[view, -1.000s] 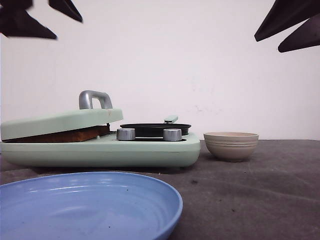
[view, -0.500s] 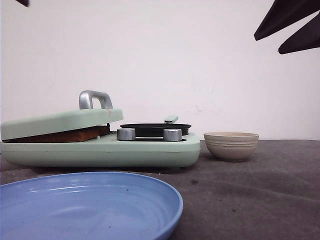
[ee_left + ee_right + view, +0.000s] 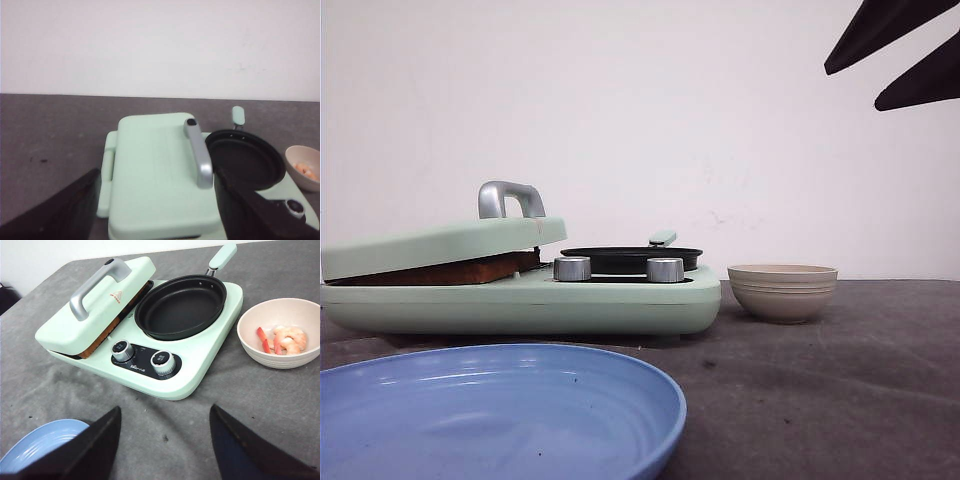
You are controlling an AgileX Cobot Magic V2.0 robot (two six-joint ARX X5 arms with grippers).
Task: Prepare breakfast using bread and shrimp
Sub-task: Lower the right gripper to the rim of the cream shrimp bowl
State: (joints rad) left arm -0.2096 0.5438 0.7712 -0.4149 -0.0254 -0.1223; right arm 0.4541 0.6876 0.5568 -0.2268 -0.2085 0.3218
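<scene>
The bread [image 3: 450, 271] lies clamped under the tilted mint-green lid [image 3: 440, 243] of the breakfast maker; only its brown crust edge shows, also in the right wrist view [image 3: 107, 332]. Shrimp [image 3: 285, 337] lie in a beige bowl [image 3: 782, 291] to the maker's right. My left gripper [image 3: 155, 215] is open and empty, high above the lid [image 3: 155, 170] and its grey handle [image 3: 198, 155]; it is out of the front view. My right gripper [image 3: 850, 90] is open and empty, high at the upper right, over bare table in front of the maker in its wrist view [image 3: 165, 440].
A black pan [image 3: 630, 257] sits on the maker's right half, behind two silver knobs [image 3: 665, 269]. A blue plate [image 3: 490, 415] lies at the front left, near the table edge. The table has a grey cloth [image 3: 820, 400], with a white wall behind.
My left gripper's fingers have risen out of the top left of the front view. My right gripper has barely shifted. The maker, bowl and plate have not moved.
</scene>
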